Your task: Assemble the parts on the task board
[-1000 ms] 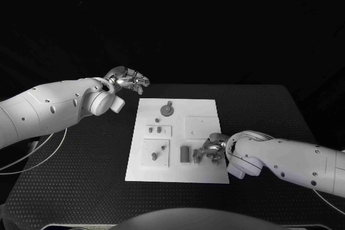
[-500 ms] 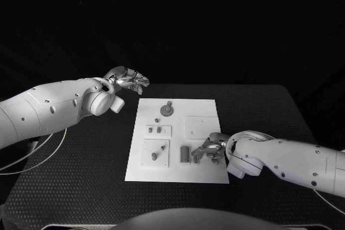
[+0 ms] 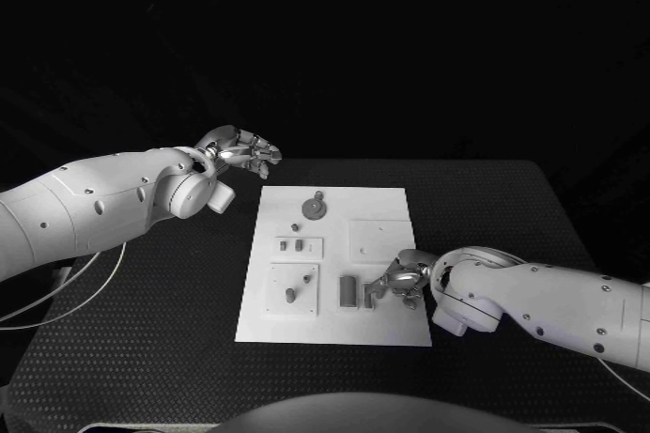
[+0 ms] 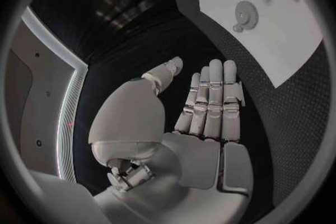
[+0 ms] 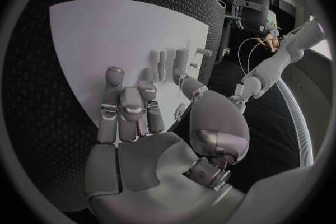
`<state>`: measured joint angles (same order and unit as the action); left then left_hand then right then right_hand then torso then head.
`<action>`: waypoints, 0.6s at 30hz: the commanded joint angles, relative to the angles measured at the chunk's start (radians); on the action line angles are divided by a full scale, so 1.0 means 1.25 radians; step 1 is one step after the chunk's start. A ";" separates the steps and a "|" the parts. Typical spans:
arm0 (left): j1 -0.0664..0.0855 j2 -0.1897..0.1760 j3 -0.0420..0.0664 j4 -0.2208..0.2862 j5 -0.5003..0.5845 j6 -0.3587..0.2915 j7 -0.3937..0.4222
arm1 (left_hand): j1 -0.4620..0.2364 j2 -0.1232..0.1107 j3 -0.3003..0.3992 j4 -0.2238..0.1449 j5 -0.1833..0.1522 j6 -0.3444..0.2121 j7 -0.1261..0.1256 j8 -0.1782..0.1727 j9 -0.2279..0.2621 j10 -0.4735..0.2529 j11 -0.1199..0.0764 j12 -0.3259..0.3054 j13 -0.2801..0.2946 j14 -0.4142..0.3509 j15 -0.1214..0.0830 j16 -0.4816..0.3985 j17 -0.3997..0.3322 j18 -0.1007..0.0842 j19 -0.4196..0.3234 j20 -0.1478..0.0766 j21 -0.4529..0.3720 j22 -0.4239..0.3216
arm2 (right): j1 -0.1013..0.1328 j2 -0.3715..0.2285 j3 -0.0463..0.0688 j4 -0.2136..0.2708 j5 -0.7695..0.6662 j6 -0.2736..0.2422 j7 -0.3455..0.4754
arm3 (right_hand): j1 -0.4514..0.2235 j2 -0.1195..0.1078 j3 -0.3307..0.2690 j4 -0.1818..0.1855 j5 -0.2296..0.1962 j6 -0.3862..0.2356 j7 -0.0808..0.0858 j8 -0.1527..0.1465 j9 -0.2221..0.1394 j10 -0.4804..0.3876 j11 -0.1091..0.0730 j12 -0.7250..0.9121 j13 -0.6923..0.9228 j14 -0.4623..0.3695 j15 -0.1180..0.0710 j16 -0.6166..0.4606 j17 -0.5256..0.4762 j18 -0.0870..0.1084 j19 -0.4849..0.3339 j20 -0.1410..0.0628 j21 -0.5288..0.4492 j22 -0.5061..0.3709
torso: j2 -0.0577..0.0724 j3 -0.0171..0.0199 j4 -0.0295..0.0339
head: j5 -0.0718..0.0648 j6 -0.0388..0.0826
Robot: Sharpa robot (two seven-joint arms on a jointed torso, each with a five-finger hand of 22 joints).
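Right hand (image 3: pixel 401 281) low over the task board (image 3: pixel 383 206) at about 5 o'clock, fingers apart, holding nothing, beside the grey parts (image 3: pixel 349 290). Left hand (image 3: pixel 239 151) flat-fingered, empty, off the board at 10 o'clock. Likely drawing the right hand back from the grey parts.

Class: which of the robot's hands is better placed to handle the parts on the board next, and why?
Right. The right hand is over the board, beside its near parts. The left hand hangs open off the board, past its far corner.
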<state>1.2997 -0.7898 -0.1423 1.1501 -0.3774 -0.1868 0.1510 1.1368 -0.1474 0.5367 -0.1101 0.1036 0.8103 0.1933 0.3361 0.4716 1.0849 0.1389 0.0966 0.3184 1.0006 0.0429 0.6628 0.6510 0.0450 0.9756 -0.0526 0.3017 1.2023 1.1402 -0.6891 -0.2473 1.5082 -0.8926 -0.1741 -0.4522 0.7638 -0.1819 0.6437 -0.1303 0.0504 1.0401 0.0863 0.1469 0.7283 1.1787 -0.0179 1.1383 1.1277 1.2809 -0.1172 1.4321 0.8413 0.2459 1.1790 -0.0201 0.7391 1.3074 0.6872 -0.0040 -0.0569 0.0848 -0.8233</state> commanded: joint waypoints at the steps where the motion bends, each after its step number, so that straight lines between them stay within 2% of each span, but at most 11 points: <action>1: 0.001 0.001 0.000 0.000 0.003 0.010 0.009 | -0.004 -0.003 -0.003 0.004 0.003 -0.007 0.000 0.005 -0.001 -0.003 0.002 0.003 0.000 0.007 -0.001 -0.004 0.001 0.009 0.004 -0.004 -0.005 0.001 | -0.001 -0.011 0.000 -0.003 -0.020 -0.012 0.050 | 0.010 -0.004 0.002 -0.001 -0.002 -0.010 0.009 0.000 0.000 0.001 0.003 0.002 -0.001 0.002 -0.002 -0.003 0.000 0.013 0.005 -0.002 -0.004 0.014 | 0.000 -0.0004 -0.0006 | 0.000 0.002; 3: 0.001 0.001 0.000 0.000 0.003 0.010 0.010 | -0.004 -0.003 -0.003 0.004 0.003 -0.007 0.000 0.005 -0.001 -0.003 0.002 0.003 0.000 0.007 -0.001 -0.004 0.001 0.009 0.004 -0.004 -0.005 0.001 | 0.000 -0.021 0.000 -0.006 -0.017 -0.019 0.084 | 0.014 -0.007 0.002 -0.004 -0.002 -0.014 0.010 -0.002 -0.001 0.001 0.003 0.002 0.000 0.003 -0.002 -0.003 0.000 0.013 0.005 -0.002 -0.004 0.014 | -0.001 -0.0002 -0.0016 | 0.000 0.004; 6: 0.001 0.003 0.000 -0.001 0.014 0.011 0.011 | -0.004 -0.003 -0.003 0.004 0.003 -0.007 0.000 0.005 -0.001 -0.003 0.002 0.004 0.000 0.007 -0.001 -0.005 0.001 0.009 0.004 -0.004 -0.005 0.001 | 0.009 -0.031 0.001 -0.020 0.021 -0.035 0.172 | 0.020 -0.010 0.002 -0.006 -0.002 -0.016 0.011 -0.002 -0.001 0.001 0.004 0.003 0.000 0.002 -0.001 -0.003 0.000 0.013 0.005 -0.002 -0.004 0.014 | -0.002 -0.0002 -0.0016 | -0.003 0.011; 8: 0.001 0.006 0.000 -0.003 0.034 0.012 0.012 | -0.004 -0.003 -0.003 0.004 0.003 -0.005 -0.001 0.006 -0.001 -0.001 0.001 0.005 0.000 0.007 -0.001 -0.005 0.002 0.009 0.004 -0.004 -0.006 0.002 | 0.018 -0.032 0.001 -0.041 0.061 -0.032 0.249 | 0.027 -0.008 0.003 -0.009 -0.002 -0.019 0.012 -0.003 -0.001 0.000 0.005 0.003 0.000 0.002 -0.001 -0.003 0.000 0.013 0.005 -0.002 -0.004 0.014 | -0.002 -0.0003 -0.0016 | -0.004 0.018; 9: 0.001 0.007 0.000 -0.006 0.040 0.013 0.014 | -0.004 -0.002 -0.003 0.004 0.003 -0.004 -0.001 0.007 -0.001 0.000 0.001 0.005 0.001 0.007 -0.001 -0.005 0.002 0.009 0.004 -0.004 -0.006 0.002 | 0.020 -0.030 0.002 -0.054 0.080 -0.035 0.278 | 0.032 -0.004 0.004 -0.013 -0.002 -0.027 0.013 -0.007 -0.002 0.000 0.007 0.003 0.000 0.002 0.001 -0.004 0.000 0.013 0.004 -0.002 -0.004 0.014 | -0.002 -0.0004 -0.0014 | -0.006 0.025; 11: 0.001 0.010 0.000 -0.010 0.042 0.015 0.017 | -0.003 0.000 -0.003 0.004 0.003 0.000 -0.003 0.010 -0.001 0.003 0.000 0.007 0.001 0.007 -0.001 -0.006 0.003 0.009 0.004 -0.004 -0.007 0.003 | 0.024 -0.027 0.003 -0.085 0.119 -0.021 0.343 | 0.040 0.005 0.001 -0.020 -0.002 -0.032 0.016 -0.009 -0.002 -0.001 0.009 0.003 0.000 0.001 0.003 -0.005 -0.001 0.013 0.001 0.000 -0.005 0.015 | -0.004 -0.0007 -0.0025 | -0.006 0.032; 14: 0.001 0.016 0.000 -0.019 0.056 0.022 0.021 | -0.003 0.004 -0.003 0.003 0.003 0.008 -0.008 0.014 0.000 0.012 -0.004 0.012 0.004 0.007 -0.002 -0.007 0.004 0.009 0.004 -0.004 -0.008 0.004 | 0.029 -0.020 0.011 -0.137 0.176 -0.007 0.418 | 0.047 0.020 -0.008 -0.036 -0.002 -0.039 0.021 -0.010 -0.002 -0.011 0.014 -0.001 -0.001 -0.007 0.008 -0.012 -0.003 0.011 -0.010 0.005 -0.010 0.015 | -0.007 -0.0015 -0.0043 | -0.010 0.049; 16: 0.001 0.020 0.000 -0.027 0.066 0.029 0.023 | -0.003 0.008 -0.004 0.002 0.003 0.014 -0.014 0.018 -0.001 0.019 -0.007 0.015 0.005 0.005 -0.002 -0.011 0.004 0.008 0.003 -0.004 -0.011 0.004 | 0.035 -0.014 0.023 -0.171 0.207 -0.002 0.454 | 0.050 0.025 -0.012 -0.043 -0.002 -0.041 0.022 -0.010 -0.001 -0.014 0.015 -0.001 0.000 -0.009 0.009 -0.013 -0.003 0.012 -0.012 0.007 -0.010 0.015 | -0.010 -0.0021 -0.0058 | -0.009 0.058; 17: 0.001 0.024 0.001 -0.034 0.072 0.036 0.025 | -0.003 0.010 -0.005 0.001 0.003 0.018 -0.018 0.020 -0.001 0.022 -0.008 0.016 0.005 0.002 0.000 -0.015 0.004 0.007 0.000 -0.003 -0.014 0.004 | 0.039 -0.010 0.026 -0.188 0.220 0.001 0.471 | 0.051 0.030 -0.015 -0.048 -0.002 -0.043 0.023 -0.010 -0.001 -0.018 0.016 -0.003 -0.001 -0.012 0.010 -0.015 -0.003 0.012 -0.018 0.009 -0.013 0.015 | -0.012 -0.0023 -0.0068 | -0.009 0.067; 18: 0.001 0.029 0.001 -0.046 0.083 0.056 0.029 | -0.003 0.012 -0.004 0.001 0.003 0.020 -0.022 0.021 -0.001 0.025 -0.009 0.017 0.005 0.000 0.001 -0.018 0.003 0.006 -0.003 -0.002 -0.016 0.004 | 0.044 -0.005 0.033 -0.217 0.241 0.011 0.493 | 0.049 0.035 -0.018 -0.052 -0.002 -0.047 0.024 -0.011 -0.001 -0.025 0.017 -0.010 -0.005 -0.019 0.011 -0.021 -0.006 0.010 -0.027 0.013 -0.018 0.014 | -0.015 -0.0027 -0.0082 | -0.010 0.077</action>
<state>1.2992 -0.7599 -0.1423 1.1047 -0.3271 -0.1727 0.1594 1.1313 -0.1419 0.5343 -0.1078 0.1036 0.8349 0.1696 0.3576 0.4707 1.1087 0.1264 0.1149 0.3230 1.0041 0.0393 0.6429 0.6557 0.0470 0.9756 -0.0526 0.2858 1.2062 1.1884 -0.7014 -0.2111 1.2648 -0.7110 -0.1914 -0.0053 0.8273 -0.1502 0.6208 -0.1894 0.0504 1.0013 0.0996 0.1381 0.7259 1.1539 0.0043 1.1310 1.1246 1.2648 -0.1027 1.4101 0.8357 0.2559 1.1538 -0.0032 0.7219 1.3074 0.6769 -0.0059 -0.0633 0.0737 -0.7488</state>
